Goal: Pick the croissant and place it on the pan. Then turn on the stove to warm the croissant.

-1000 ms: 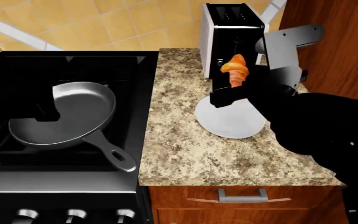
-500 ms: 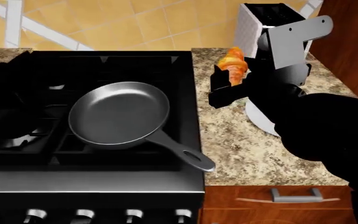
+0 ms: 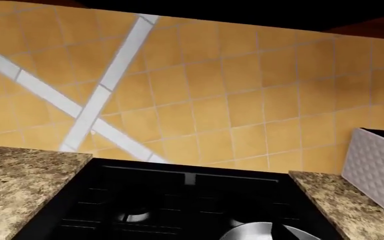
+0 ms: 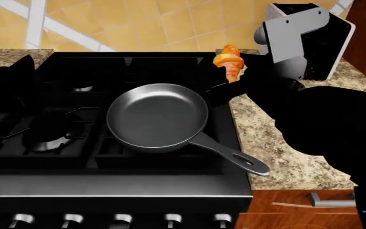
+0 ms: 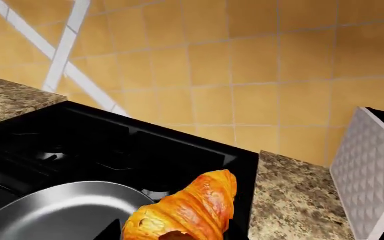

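The golden-orange croissant [image 4: 228, 62] is held up in the air, with my right gripper [image 4: 232, 79] shut on its lower end. It hangs above the stove's right edge, just past the far right rim of the pan [image 4: 157, 117]. The dark grey pan sits on the black stove [image 4: 75, 95], its long handle [image 4: 234, 157] pointing to the front right. In the right wrist view the croissant [image 5: 188, 210] fills the space between the jaws beside the pan [image 5: 58, 210]. My left arm [image 4: 5, 83] is a dark shape over the stove's left side; its fingers do not show.
A toaster [image 4: 332, 43] stands on the granite counter [image 4: 272, 138] to the right, behind my right arm. A row of silver-tipped knobs [image 4: 119, 219] lines the stove front. Another counter [image 4: 5, 57] lies to the left. A drawer handle [image 4: 329, 200] shows below the right counter.
My right gripper has carried the croissant left, from above the counter to the stove's right edge beside the pan. The head view has shifted and the white plate is out of sight.
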### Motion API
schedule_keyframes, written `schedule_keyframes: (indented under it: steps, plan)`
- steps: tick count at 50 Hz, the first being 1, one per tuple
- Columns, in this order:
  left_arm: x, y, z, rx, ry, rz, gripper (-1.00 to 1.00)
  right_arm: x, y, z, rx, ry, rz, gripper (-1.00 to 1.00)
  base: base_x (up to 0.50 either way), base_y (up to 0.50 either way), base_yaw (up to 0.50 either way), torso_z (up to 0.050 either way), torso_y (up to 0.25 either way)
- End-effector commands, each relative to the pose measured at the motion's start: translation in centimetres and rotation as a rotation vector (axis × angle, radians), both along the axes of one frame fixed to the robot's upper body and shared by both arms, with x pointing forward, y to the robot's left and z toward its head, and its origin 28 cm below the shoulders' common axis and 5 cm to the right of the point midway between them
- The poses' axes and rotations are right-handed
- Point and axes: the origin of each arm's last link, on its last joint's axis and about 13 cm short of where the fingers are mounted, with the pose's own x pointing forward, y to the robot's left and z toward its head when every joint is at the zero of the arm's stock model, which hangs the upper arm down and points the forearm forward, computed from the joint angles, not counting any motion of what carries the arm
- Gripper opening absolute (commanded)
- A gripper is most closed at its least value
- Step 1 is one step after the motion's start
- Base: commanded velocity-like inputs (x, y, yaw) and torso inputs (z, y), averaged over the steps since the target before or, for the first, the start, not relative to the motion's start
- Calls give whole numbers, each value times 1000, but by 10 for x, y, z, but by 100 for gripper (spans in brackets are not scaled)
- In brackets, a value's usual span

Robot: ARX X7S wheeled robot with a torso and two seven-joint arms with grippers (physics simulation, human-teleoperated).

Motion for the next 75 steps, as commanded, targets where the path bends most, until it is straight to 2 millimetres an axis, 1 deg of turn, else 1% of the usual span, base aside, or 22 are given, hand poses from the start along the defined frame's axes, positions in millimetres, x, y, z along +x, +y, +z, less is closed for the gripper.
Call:
schedule_keyframes:
  steps: [1,10,19,28,36,44,47,51,57,65,75]
  plan:
    - [-1,2,-4,-11,5,-1,100,17,16,14,-20,11,86,-100,0,0,0,0,0]
    - [-2,5,-6,-20,7,0,100,26,33,20,-20,30,156,-100,0,0,0,0,0]
    - [-1,7,-8,-25,7,1,100,46,49,15,3,84,206,-100,0,0,0,0,0]
    - [-2,8,-10,-29,7,-2,100,69,66,1,4,126,244,-100,0,0,0,0,0]
    - [-5,9,-11,-32,10,13,100,81,79,-9,-4,147,276,-100,0,0,0,0,0]
    - [-6,9,-12,-34,10,9,100,93,89,-22,-6,177,287,-100,0,0,0,0,0]
    - [-6,9,-12,-35,13,8,100,96,94,-29,-10,192,297,-100,0,0,0,0,0]
    - [-11,8,-9,-33,12,9,100,100,99,-38,-17,205,306,-100,0,0,0,0,0]
    - [-10,9,-12,-34,16,12,100,106,104,-49,-23,225,306,-100,0,0,0,0,0]
    - [-9,11,-15,-38,18,21,100,104,113,-66,-33,277,331,-100,0,0,0,0,0]
    - [-10,13,-18,-49,21,25,100,105,115,-73,-53,295,325,-100,0,0,0,0,1]
